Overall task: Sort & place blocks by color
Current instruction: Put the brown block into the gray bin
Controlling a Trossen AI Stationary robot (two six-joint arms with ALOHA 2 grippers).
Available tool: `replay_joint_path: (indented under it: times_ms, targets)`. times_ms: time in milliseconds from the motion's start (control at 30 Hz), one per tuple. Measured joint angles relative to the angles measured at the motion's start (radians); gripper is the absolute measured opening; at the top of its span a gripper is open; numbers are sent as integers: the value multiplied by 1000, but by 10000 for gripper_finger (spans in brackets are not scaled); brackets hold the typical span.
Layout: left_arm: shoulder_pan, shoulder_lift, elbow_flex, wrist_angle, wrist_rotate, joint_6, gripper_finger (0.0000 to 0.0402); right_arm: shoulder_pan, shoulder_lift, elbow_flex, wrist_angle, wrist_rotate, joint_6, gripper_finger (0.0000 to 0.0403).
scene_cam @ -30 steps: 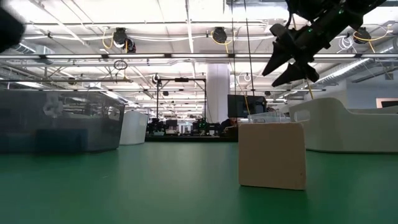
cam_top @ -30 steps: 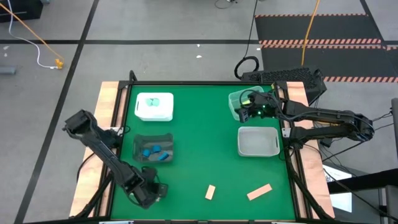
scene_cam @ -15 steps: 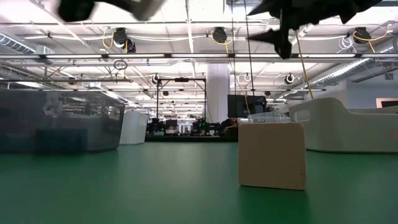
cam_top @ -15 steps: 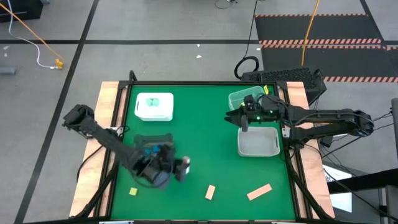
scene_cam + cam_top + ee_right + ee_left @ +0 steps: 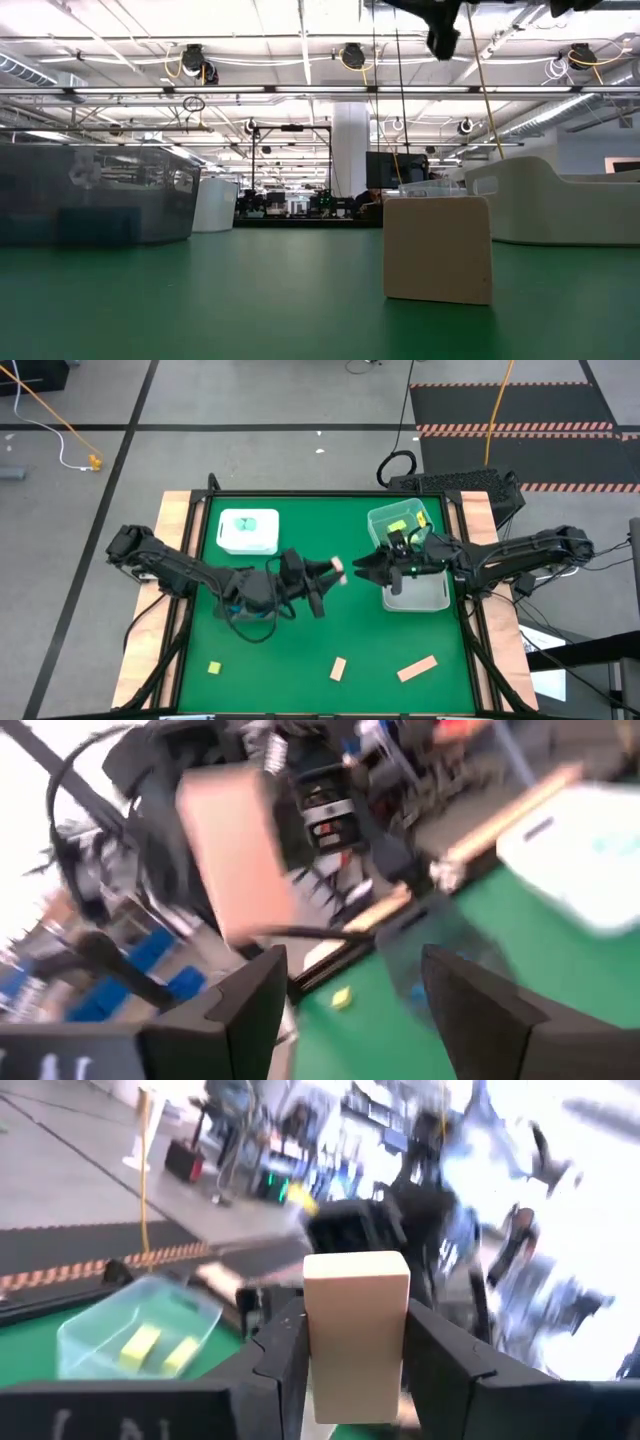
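One tan-peach block [image 5: 355, 1335], long axis upright between the fingers, is pinched by the left gripper [image 5: 330, 573] at frame centre, directly facing the spread right gripper [image 5: 362, 568] immediately to its right.

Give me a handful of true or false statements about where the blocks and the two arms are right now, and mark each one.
1. The left gripper is shut on a tan block. True.
2. The right gripper also carries a block. False: its jaws stand open with nothing between them, facing the left gripper over the middle of the table.
3. Two tan blocks lie on the green mat near its front edge. True: a small tan block and a longer tan bar.
4. The clear tray at the far right holds blue blocks. False: it holds yellow-green ones.
5. A yellow-green block lies loose on the mat at front left. True.
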Motion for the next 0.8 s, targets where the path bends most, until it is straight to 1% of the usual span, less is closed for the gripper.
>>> replay_joint_path:
  times_ms: [67,200,267,333,467,567,667,800]
  targets:
    - [15,0,0,52,-2,-40,129,36,18,0,70,73,-155,225]
    - [39,0,0,54,-3,-108,129,100,45,0,141,208,-454,226]
    - [45,0,0,55,-12,-123,129,121,55,0,159,278,-555,226]
    - [47,0,0,54,-44,-134,129,142,65,0,169,354,-645,226]
    - [60,0,0,55,-96,-176,129,176,103,0,231,532,-832,226]
    - [74,0,0,54,-101,-219,129,189,143,0,329,588,-963,226]
    - [90,20,0,72,-104,-279,129,190,193,0,457,610,-1082,226]
    - [102,56,0,76,-105,-331,129,190,253,0,618,662,-1181,226]
